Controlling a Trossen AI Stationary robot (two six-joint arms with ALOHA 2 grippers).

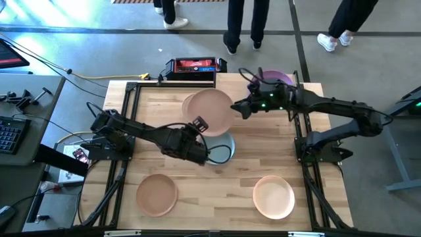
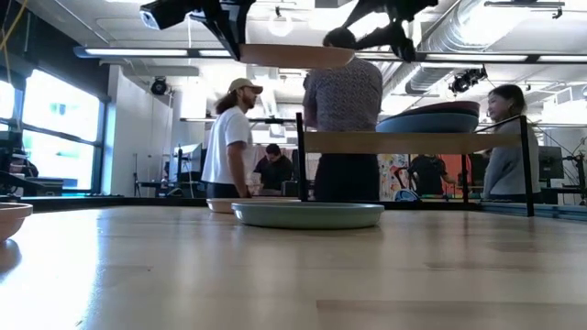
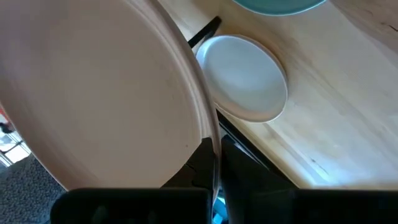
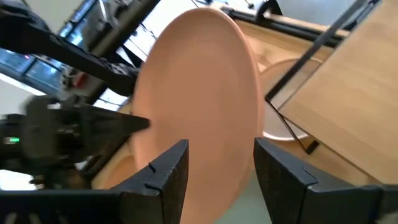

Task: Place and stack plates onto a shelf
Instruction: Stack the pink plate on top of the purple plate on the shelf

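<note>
Pinched shut with the left end effector (image 1: 199, 124) on the near rim of a pinkish-tan plate (image 1: 209, 110), carried level in the air, well clear of the counter (image 1: 217, 204) and, in the low view, higher than the shelf (image 2: 413, 142). Opposite, at the plate's far edge, from the right end effector (image 1: 237, 108): fingers spread wide to either side of the rim, gripping nothing. On the shelf already, a short stack of a blue plate (image 2: 426, 124) with a purple plate (image 2: 463, 108) on top. Left on the counter: a sage green plate (image 2: 307, 214) just beside the shelf legs, a tan plate (image 1: 156, 194) and a peach plate (image 1: 273, 196) near the front edge, and a pale beige plate (image 3: 242, 78) next to a black leg. Judged well short of halfway, with one plate in transit and several waiting. All round, matte, smooth, of equal size, with low raised rims, so likely to nest neatly. Light, planked wood for the counter; a thin light-wood board on slim black metal legs for the shelf.
</note>
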